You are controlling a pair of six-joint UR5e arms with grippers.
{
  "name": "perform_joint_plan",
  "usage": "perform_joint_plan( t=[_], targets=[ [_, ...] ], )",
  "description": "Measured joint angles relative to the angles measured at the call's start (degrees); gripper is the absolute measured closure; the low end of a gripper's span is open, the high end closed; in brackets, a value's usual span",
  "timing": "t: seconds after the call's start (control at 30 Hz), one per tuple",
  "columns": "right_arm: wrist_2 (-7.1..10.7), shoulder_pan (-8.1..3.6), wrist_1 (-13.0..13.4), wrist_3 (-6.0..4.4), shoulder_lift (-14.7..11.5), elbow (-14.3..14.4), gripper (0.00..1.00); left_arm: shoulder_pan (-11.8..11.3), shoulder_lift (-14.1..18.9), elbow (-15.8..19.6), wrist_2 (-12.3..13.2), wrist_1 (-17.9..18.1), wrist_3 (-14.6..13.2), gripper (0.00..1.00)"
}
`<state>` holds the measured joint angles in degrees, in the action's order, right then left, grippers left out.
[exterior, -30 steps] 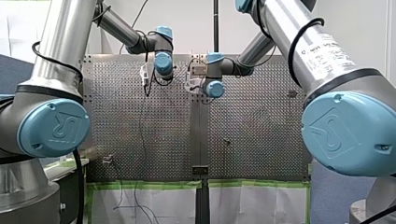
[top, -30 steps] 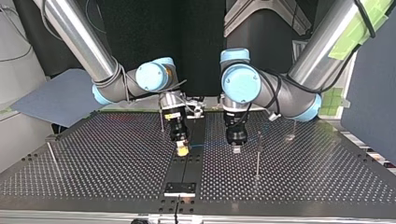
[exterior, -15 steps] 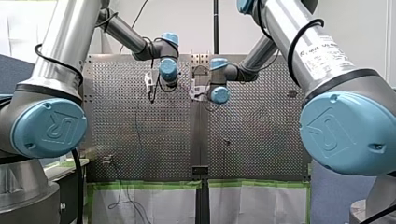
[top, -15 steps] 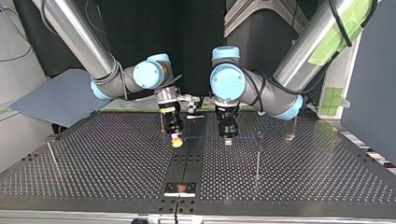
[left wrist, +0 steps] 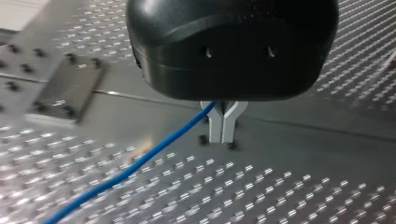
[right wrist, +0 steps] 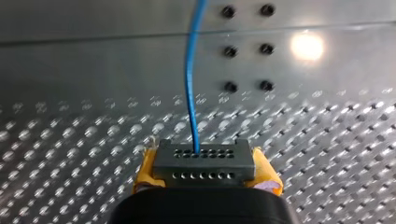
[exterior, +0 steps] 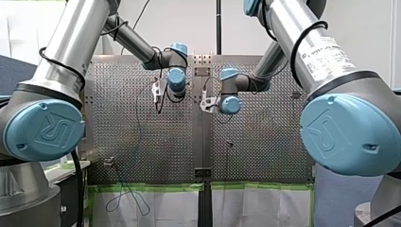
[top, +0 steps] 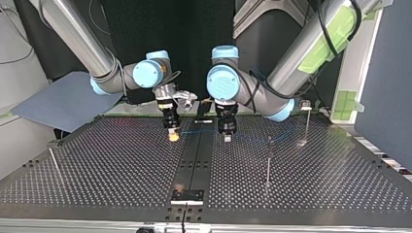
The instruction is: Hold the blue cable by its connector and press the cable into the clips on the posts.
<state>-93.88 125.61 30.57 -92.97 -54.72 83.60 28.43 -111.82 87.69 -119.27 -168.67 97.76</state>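
Observation:
In the right wrist view my right gripper (right wrist: 205,161), with yellow pads (right wrist: 147,168), is shut on a grey connector (right wrist: 204,164) that has rows of small holes. The thin blue cable (right wrist: 191,84) leaves the connector and runs ahead over the table. In the left wrist view my left gripper (left wrist: 222,137) has its white fingers (left wrist: 215,126) shut on the blue cable (left wrist: 140,158), which trails off to one side. In the top view my right gripper (top: 172,136) and my left gripper (top: 227,138) hang side by side well above the table, with the cable (top: 200,132) stretched between them.
Thin posts stand on the perforated table: one (top: 268,160) right of my left gripper, one (top: 307,120) further back right, one (top: 52,161) at the top view's left edge. A dark plate (top: 187,196) sits on the centre strip near the front edge.
Both grippers have moved together away from the top view's camera and a little to its left, keeping their hold on the connector and the cable.

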Motion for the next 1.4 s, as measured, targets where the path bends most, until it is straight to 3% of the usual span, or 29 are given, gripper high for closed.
perform_joint_plan(
  t=[0.3,0.6,0.77,1.0,1.13,1.4],
  targets=[
    [-0.46,-1.78,0.63,-0.17,0.0,2.39,1.0,2.54,-4.21,0.98,-0.3,2.55,0.8,1.0],
    [-0.33,-3.41,4.45,-1.81,0.0,6.49,1.0,3.88,-6.1,3.08,-0.78,7.58,0.55,1.0],
    [-0.38,-3.71,6.41,-1.4,0.0,8.22,1.0,4.69,-8.25,3.15,-0.74,10.06,0.24,1.0],
    [-0.51,-3.73,6.7,-0.3,0.0,8.7,1.0,6.37,-12.03,3.17,-0.85,13.74,1.37,1.0],
    [-1.35,-4.35,7.07,0.07,0.0,10.1,1.0,6.83,-13.75,3.17,-1.26,14.58,1.75,1.0],
    [-1.79,-6.06,10.48,-0.91,0.0,13.93,1.0,8.51,-14.48,3.17,-1.94,16.45,1.88,1.0]
  ],
)
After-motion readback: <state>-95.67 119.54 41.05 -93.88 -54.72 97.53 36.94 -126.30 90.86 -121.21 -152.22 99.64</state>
